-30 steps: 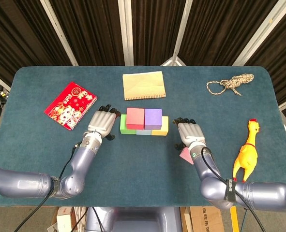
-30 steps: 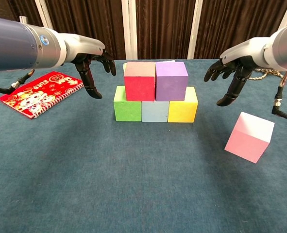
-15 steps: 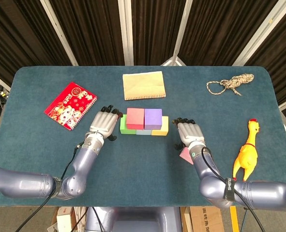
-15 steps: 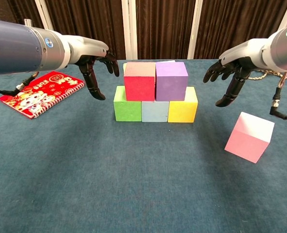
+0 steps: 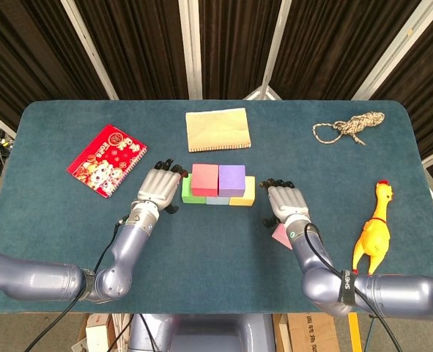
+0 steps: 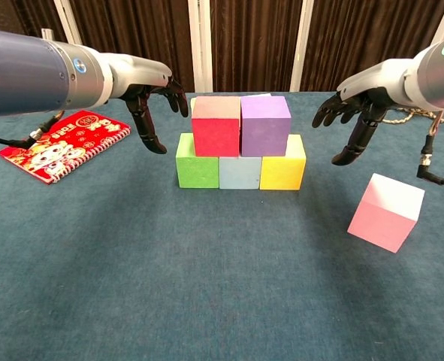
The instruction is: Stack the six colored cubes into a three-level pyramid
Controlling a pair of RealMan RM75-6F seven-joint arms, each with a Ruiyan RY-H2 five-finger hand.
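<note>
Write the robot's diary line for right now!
pyramid: two levels built | pink cube: on table, untouched | left hand: open beside stack | right hand: open above table

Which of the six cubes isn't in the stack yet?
The pink cube. It sits alone on the table, tilted, below the right hand, while the green, light blue, yellow, red and purple cubes already form two levels.

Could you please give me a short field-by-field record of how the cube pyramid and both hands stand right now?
bottom level: green cube, light blue cube, yellow cube, in one row
second level: red cube and purple cube, side by side
top level: none placed
remaining cube: pink cube, alone on the table, to the right of the stack
left hand: holds nothing, fingers spread, beside the green cube
right hand: holds nothing, fingers spread, above and behind the pink cube
</note>
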